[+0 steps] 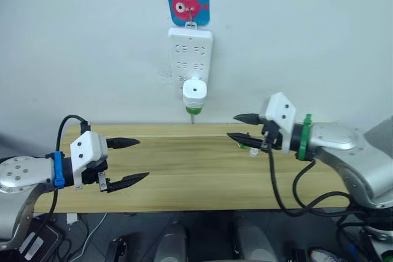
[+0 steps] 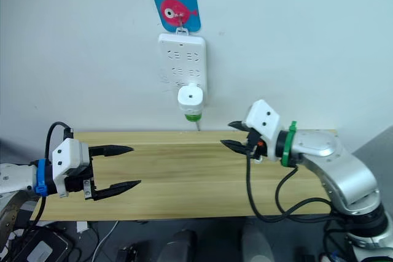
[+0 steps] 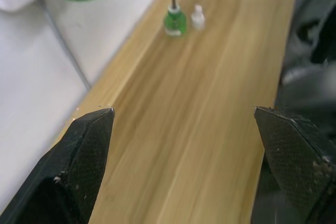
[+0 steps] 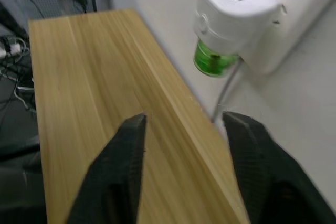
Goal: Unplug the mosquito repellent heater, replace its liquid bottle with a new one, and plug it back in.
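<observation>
1. Wooden table (image 1: 196, 170) stood against a pale wall (image 1: 92, 41), its long edge running across the head views.
2. White power strip (image 1: 191, 53) hung upright on the wall from a blue hook plate with a pink fish (image 1: 188, 4), above the table's far edge.
3. Right gripper (image 1: 236, 127) was held above the right part of the table, fingers pointing toward the centre and moderately apart, nothing between them, touching nothing. In its wrist view the gap between the fingers framed bare wood, with the heater above and beyond.
4. Left gripper (image 1: 130, 161) was held above the left part of the table, fingers spread wide and empty, pointing toward the centre, clear of the wood.
5. Mosquito repellent heater (image 1: 194, 91) sat plugged into the lowest socket of the strip, a green liquid bottle (image 1: 193, 110) fitted beneath it, well apart from both grippers.
6. Spare green bottle (image 3: 174, 20) with a wick stood upright on the table near the wall edge, close under the right gripper.
7. Small white cap (image 3: 197, 17) stood just beside that bottle.
</observation>
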You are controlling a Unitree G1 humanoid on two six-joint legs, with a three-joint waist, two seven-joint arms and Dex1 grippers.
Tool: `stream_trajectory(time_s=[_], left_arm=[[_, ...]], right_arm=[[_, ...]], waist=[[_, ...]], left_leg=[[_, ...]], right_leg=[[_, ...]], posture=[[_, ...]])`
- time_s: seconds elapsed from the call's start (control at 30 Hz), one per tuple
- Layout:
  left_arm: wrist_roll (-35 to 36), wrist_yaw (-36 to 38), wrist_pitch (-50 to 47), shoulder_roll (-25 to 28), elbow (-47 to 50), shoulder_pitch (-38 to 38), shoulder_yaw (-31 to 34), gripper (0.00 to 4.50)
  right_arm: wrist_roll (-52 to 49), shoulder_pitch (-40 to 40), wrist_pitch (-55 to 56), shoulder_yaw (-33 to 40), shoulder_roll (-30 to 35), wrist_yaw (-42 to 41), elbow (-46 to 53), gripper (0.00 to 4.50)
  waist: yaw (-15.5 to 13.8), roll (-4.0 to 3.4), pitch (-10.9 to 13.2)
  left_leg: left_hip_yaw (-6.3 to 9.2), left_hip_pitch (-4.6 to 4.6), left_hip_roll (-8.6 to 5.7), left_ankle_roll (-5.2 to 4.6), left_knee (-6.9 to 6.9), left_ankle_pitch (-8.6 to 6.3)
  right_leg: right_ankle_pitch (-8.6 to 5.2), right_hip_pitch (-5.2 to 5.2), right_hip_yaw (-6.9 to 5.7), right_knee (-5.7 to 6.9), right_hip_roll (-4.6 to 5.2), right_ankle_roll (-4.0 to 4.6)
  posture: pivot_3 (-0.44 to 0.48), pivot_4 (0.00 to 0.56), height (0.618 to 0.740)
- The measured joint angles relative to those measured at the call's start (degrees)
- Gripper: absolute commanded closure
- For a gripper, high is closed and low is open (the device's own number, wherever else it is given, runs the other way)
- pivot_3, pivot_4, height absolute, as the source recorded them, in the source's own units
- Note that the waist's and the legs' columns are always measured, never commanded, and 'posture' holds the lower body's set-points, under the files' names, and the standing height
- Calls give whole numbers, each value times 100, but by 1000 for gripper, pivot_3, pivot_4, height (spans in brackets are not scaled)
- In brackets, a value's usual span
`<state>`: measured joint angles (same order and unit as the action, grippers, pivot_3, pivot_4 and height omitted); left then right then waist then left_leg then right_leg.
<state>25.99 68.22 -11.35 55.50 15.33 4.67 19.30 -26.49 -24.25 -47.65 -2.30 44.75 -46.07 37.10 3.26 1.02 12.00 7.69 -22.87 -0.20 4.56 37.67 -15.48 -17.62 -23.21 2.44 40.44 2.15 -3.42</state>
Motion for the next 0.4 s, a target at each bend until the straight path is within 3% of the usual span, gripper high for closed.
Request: stream_trajectory(time_s=[0.1, 0.23, 0.4], left_arm=[[-190, 6, -125, 354, -252, -92, -24, 0], [-446, -123, -335, 526, -414, -10, 4, 0], [-660, -248, -377, 523, -445, 93, 5, 0]], right_arm=[[121, 361, 444, 349, 715, -429, -208, 32], [520, 1315, 1484, 980, 1761, -1279, -885, 8], [730, 1450, 2304, 1177, 1952, -1723, -1359, 8]], waist=[[1, 6, -44], [-4, 8, -159], [60, 5, -312]], left_leg=[[-5, -2, -2, -3, -5, -1], [-13, -1, -3, -7, -27, -4], [-23, 21, 6, -5, -53, -2]], right_leg=[[0, 0, 3, -11, 2, 0], [1, 6, 4, -39, 8, -1], [1, 11, 11, -40, 3, -1]], posture=[[-26, 84, 740], [-21, 69, 740], [-18, 61, 740]])
